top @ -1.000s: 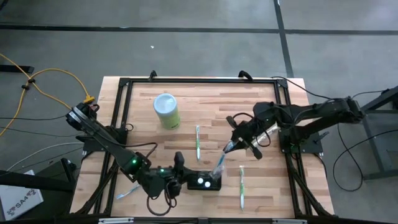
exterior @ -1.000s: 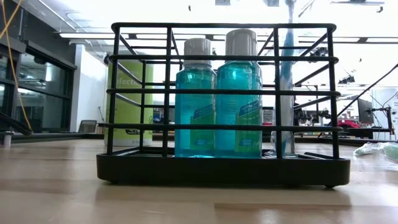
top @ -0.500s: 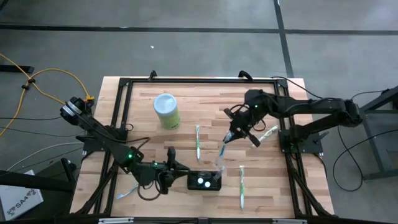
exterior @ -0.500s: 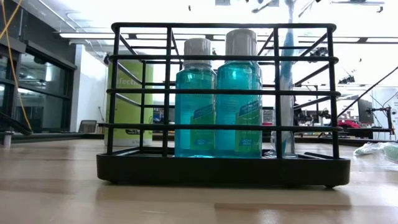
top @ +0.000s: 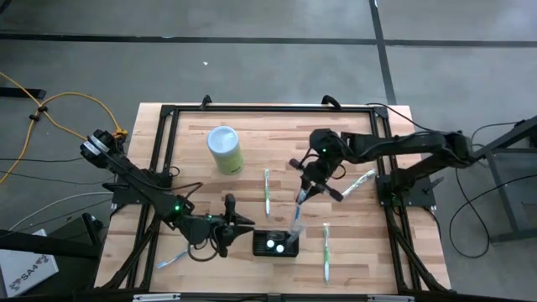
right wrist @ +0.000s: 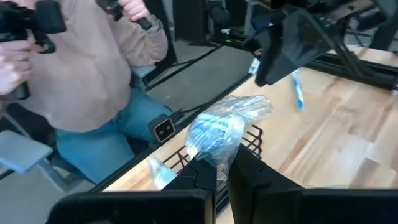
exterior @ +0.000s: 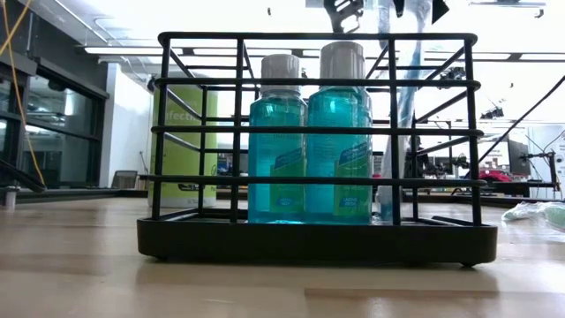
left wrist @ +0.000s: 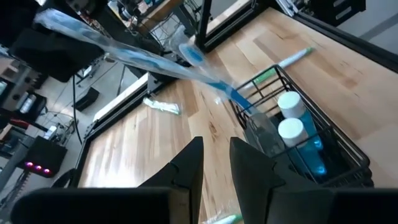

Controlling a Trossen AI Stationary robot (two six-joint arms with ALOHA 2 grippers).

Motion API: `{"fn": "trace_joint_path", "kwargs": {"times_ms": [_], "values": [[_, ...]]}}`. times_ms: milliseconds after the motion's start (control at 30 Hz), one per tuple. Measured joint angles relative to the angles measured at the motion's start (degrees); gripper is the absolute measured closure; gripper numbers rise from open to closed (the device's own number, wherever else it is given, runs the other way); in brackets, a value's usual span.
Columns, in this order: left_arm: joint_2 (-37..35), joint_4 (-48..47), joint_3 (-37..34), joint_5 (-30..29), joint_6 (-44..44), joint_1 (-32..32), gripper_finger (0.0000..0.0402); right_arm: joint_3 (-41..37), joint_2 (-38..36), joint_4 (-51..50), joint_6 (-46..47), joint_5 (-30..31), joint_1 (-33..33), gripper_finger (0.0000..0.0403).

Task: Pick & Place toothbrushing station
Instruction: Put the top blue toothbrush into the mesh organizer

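Toothbrushing station [top: 276, 244] — a small black holder — sits near the front edge of the desk [top: 277, 138], about midway along it, seen from above. The right hand [top: 299, 197] hangs over the desk just behind the station, pinched shut on a wrapped toothbrush [top: 295, 220] whose lower end reaches down to the station's right end. The left hand [top: 239, 221] hovers beside the station's left end, its fingers narrowly parted and holding nothing. A pale green cylinder [top: 225, 149] stands toward the back left corner. Loose toothbrushes lie on the wood: one [top: 267, 191] behind the station, one [top: 326, 252] to its right, one [top: 358, 180] by the right edge, one [top: 171, 257] near the front left corner.

From desk height, the station's wire cage [exterior: 315, 146] fills the picture, with two blue bottles [exterior: 279, 141] standing upright inside; the wrapped toothbrush [exterior: 402, 132] comes down into the right end.

The left wrist view shows that arm's two fingers [left wrist: 186, 171] slightly apart, and beyond them the toothbrush [left wrist: 155, 59] slanting into the station [left wrist: 292, 137].

The right wrist view shows its fingers [right wrist: 202, 171] closed on crinkled plastic wrap [right wrist: 224, 127] — a person in a tan top [right wrist: 93, 68] sits beyond the desk edge.
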Motion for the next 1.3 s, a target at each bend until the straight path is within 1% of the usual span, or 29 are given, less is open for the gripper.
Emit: {"fn": "trace_joint_path", "kwargs": {"times_ms": [100,267,633,733,800,1067,1300], "values": [[0.0,0.0,0.0,0.0,-0.2,0.3,0.0329,0.0,1.2,0.9,-0.5,-2.1,0.0,0.0394],[0.0,0.0,0.0,0.0,-0.6,0.9,0.0329,0.0,2.6,1.4,-2.1,-2.2,0.4,0.0394],[0.0,0.0,0.0,0.3,-1.0,2.5,0.0329,0.0,2.8,0.5,-4.2,-0.2,2.8,0.0394],[0.0,0.0,0.0,0.5,-1.0,2.5,0.0329,0.0,2.9,0.0,-4.9,1.5,3.5,0.0394],[0.0,0.1,0.0,0.5,-1.0,2.5,0.0329,0.0,4.0,0.7,-5.3,2.3,4.0,0.0394],[0.0,0.2,0.0,0.8,-1.5,2.5,0.0329,0.0,9.8,2.5,-5.0,2.2,4.1,0.0394],[0.0,0.2,0.0,0.9,-1.4,2.5,0.0329,0.0,12.2,3.4,-5.0,2.6,5.0,0.0394]]}}
